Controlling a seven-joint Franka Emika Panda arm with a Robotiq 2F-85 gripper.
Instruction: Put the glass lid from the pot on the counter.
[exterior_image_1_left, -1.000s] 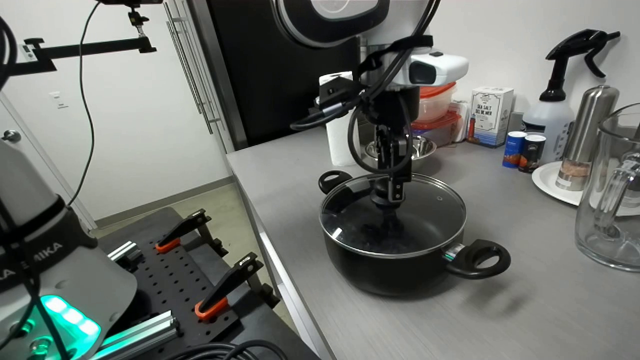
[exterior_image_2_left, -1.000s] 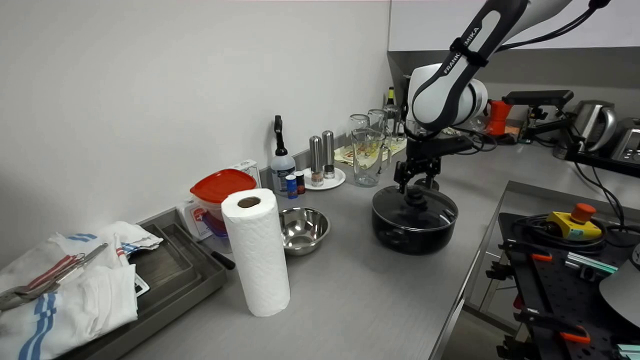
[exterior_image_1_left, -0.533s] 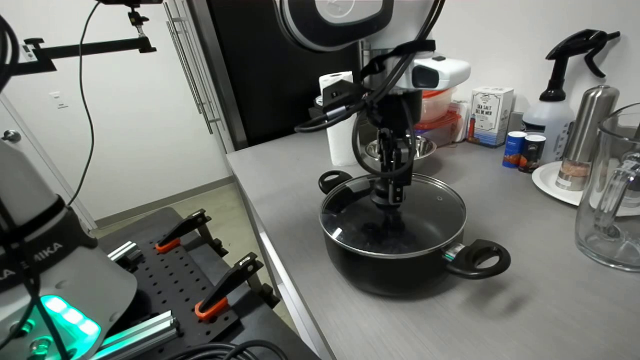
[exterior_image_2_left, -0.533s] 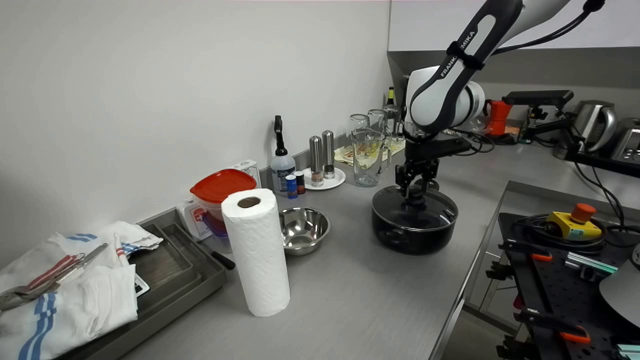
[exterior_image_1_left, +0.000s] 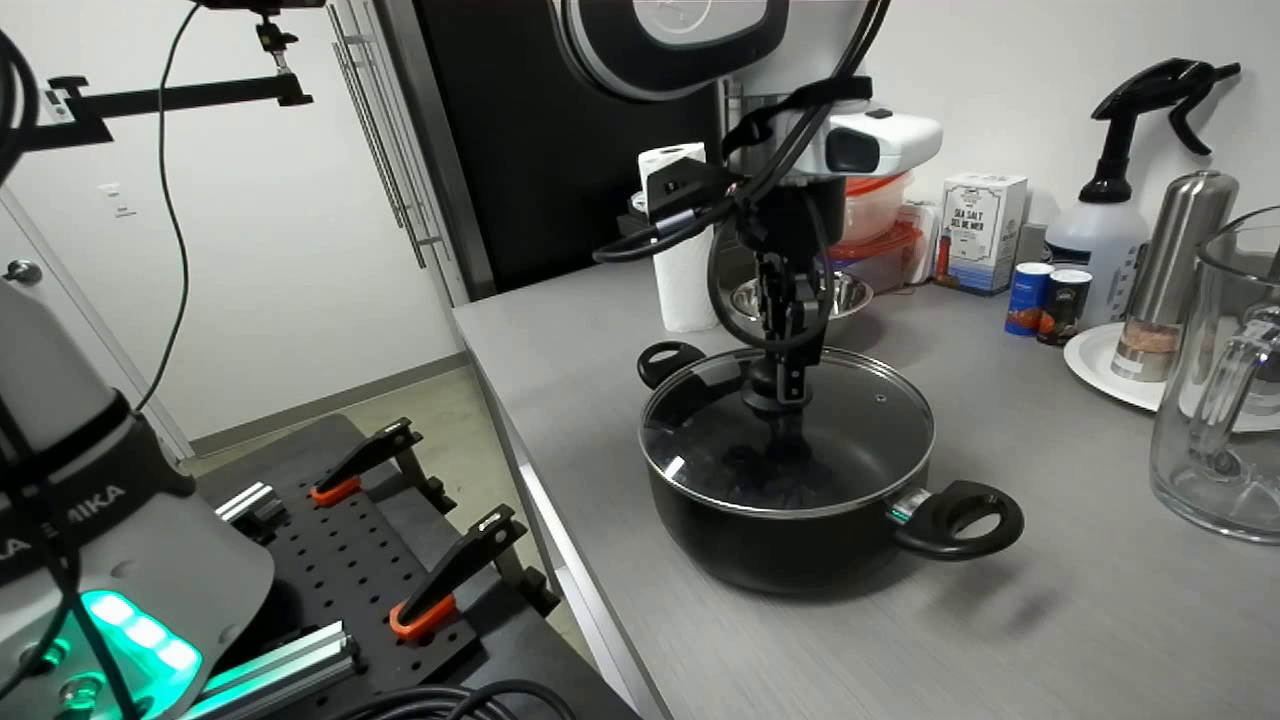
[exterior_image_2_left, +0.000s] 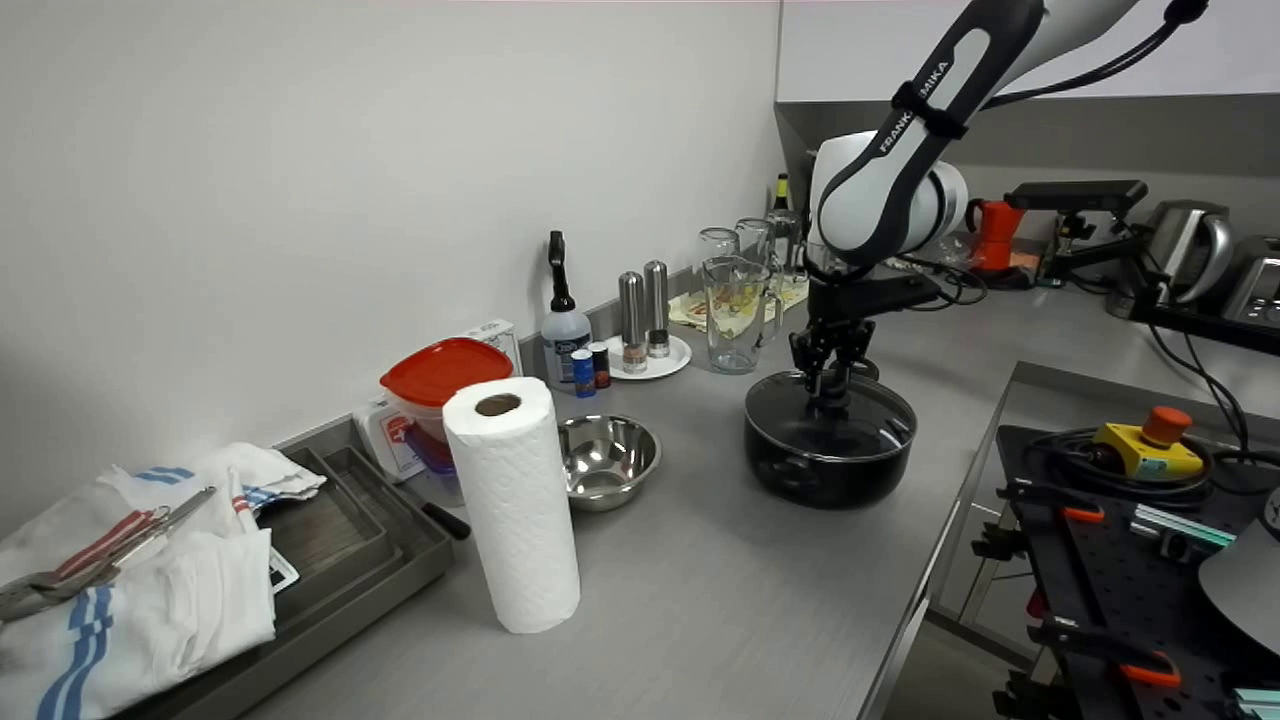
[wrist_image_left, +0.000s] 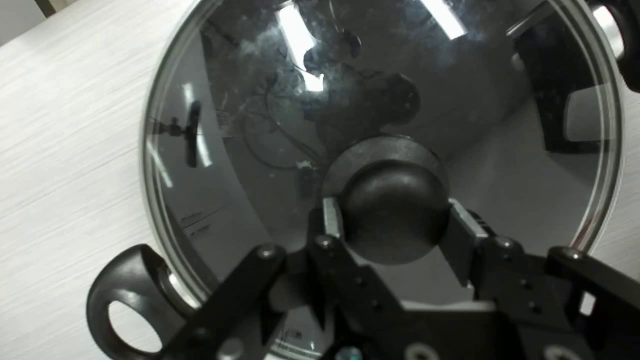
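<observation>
The clear glass lid (exterior_image_1_left: 860, 440), with its thin metal rim, lies flat on the black pot (exterior_image_1_left: 770, 550), as both exterior views show. The pot rests on the grey counter (exterior_image_1_left: 1000, 650), its two loop handles sticking out. From above, the wrist view has the lid's round black knob (wrist_image_left: 395, 200) between the two pads (wrist_image_left: 332, 217) of my gripper (wrist_image_left: 399, 219). Both pads touch the knob's sides, so the jaws are shut on it. In an exterior view the gripper (exterior_image_2_left: 830, 382) reaches straight down to the lid's centre. The lid's rim appears seated on the pot.
A steel bowl (exterior_image_2_left: 610, 460) and a paper towel roll (exterior_image_2_left: 515, 510) stand behind the pot. Along the wall are a spray bottle (exterior_image_1_left: 1100, 240), a white plate (exterior_image_1_left: 1090, 370) with mills and a glass pitcher (exterior_image_1_left: 1210, 470). The counter's edge (exterior_image_1_left: 560, 560) runs close beside the pot.
The jaws have come together on the lid's knob. My arm has shifted only slightly since a second ago. The pot and lid have hardly moved.
</observation>
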